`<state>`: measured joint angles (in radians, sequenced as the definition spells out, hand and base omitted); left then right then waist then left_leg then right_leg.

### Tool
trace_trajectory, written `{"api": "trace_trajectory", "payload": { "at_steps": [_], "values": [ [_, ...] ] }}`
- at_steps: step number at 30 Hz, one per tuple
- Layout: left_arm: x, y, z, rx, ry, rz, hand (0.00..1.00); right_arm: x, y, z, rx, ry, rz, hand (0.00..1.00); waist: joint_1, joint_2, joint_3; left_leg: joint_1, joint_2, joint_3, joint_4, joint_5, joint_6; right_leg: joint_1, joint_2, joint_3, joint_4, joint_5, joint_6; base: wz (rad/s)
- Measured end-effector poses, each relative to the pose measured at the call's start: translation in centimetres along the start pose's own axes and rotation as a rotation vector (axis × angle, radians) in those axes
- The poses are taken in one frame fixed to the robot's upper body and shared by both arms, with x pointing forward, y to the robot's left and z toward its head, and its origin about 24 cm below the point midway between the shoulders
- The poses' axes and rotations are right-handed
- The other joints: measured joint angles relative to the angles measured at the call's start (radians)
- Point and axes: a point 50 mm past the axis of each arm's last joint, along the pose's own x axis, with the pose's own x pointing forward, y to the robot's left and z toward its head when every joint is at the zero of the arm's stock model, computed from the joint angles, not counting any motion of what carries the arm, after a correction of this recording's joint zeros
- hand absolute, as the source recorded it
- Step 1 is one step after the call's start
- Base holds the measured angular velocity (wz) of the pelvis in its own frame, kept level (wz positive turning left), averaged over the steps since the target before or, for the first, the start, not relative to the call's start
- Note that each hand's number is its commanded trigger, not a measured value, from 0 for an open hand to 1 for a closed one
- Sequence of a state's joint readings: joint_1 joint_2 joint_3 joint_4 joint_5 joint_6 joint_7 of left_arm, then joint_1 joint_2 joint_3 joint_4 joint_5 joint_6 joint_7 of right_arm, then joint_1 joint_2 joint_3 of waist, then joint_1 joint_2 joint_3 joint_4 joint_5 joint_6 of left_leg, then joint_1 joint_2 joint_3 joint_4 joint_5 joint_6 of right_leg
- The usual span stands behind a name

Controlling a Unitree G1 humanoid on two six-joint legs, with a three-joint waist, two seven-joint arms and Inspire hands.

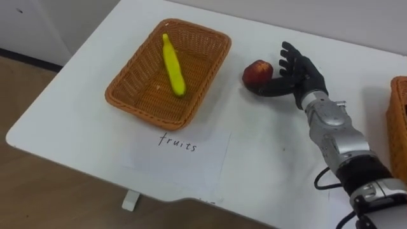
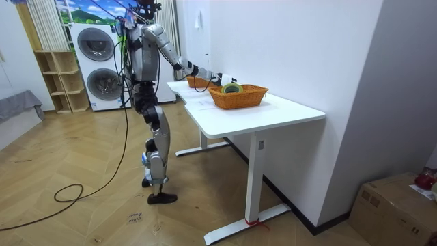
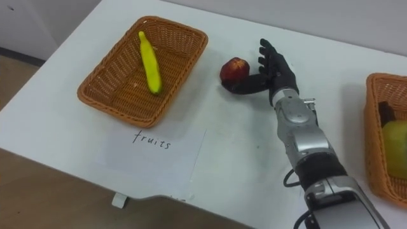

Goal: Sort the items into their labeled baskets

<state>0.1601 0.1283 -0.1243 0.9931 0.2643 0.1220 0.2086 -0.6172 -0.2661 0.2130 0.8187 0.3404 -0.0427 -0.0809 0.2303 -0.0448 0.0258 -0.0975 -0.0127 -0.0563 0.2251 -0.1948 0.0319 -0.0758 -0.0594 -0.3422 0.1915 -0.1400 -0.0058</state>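
Apple [image 1: 257,74] on the white table [image 1: 76,121], standing just beside the right rim of the fruit basket [image 1: 137,69], clear of the wicker and nearer the table's far edge than its near one. Right hand [image 1: 304,79] set upright immediately to the apple's right: fingers [image 1: 289,58] straight and spread, pointing toward the far edge, palm facing the fruit. Thumb reaches along the apple's near side and appears to touch it. Hand wide, gripping nothing. Forearm runs back toward the table's near right.

Fruit basket sits toward the table's left end, set slantwise to the edges. One banana [image 1: 173,67] lies in it lengthwise, one tip up against the far wall, roughly along the middle of the basket floor. Paper [image 1: 184,156] bearing a handwritten word lies flat between this basket and the near edge, reaching close to that edge.

Second basket [image 3: 371,137] stands at the table's right end, well apart from the apple. It holds a yellow-green item [image 3: 394,149] and a dark item [image 3: 385,111] beyond it, neither identifiable.

Room view: robot stands upright at the table's long edge on the room view's left, right arm stretched over the top toward the farther basket, washers [image 2: 95,44] behind it
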Motion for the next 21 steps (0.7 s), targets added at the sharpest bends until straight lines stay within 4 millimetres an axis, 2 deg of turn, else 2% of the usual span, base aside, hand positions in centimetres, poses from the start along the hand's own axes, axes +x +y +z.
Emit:
{"api": "trace_trajectory", "payload": {
  "at_steps": [11, 16, 21],
  "values": [
    [0.1, 0.2, 0.4, 0.003, -0.006, 0.004, 0.0, 0.3, 0.1, 0.3, -0.103, -0.007, -0.016, 0.0, 0.012, -0.004, 0.0014, -0.015, 0.0, 0.001, 0.009, 0.0, 0.0, -0.009, 0.003, -0.001, -0.001, 0.006, -0.002, 0.0],
    [0.1, 0.1, 0.4, 0.014, -0.01, 0.003, 0.0, 0.3, 1.0, 0.1, -0.239, -0.014, 0.017, 0.0, 0.025, -0.011, 0.0026, -0.015, 0.001, 0.003, 0.01, 0.0, 0.0, -0.014, 0.002, 0.001, 0.011, 0.006, -0.002, -0.01],
    [0.4, 0.1, 0.9, 0.048, -0.008, -0.007, 0.0, 0.2, 1.5, -0.1, -0.266, -0.011, 0.03, 0.0, 0.035, -0.017, 0.0024, -0.014, 0.001, 0.004, 0.012, 0.0, 0.0, -0.014, 0.001, 0.004, 0.012, 0.006, -0.003, -0.01]
  ]
}}
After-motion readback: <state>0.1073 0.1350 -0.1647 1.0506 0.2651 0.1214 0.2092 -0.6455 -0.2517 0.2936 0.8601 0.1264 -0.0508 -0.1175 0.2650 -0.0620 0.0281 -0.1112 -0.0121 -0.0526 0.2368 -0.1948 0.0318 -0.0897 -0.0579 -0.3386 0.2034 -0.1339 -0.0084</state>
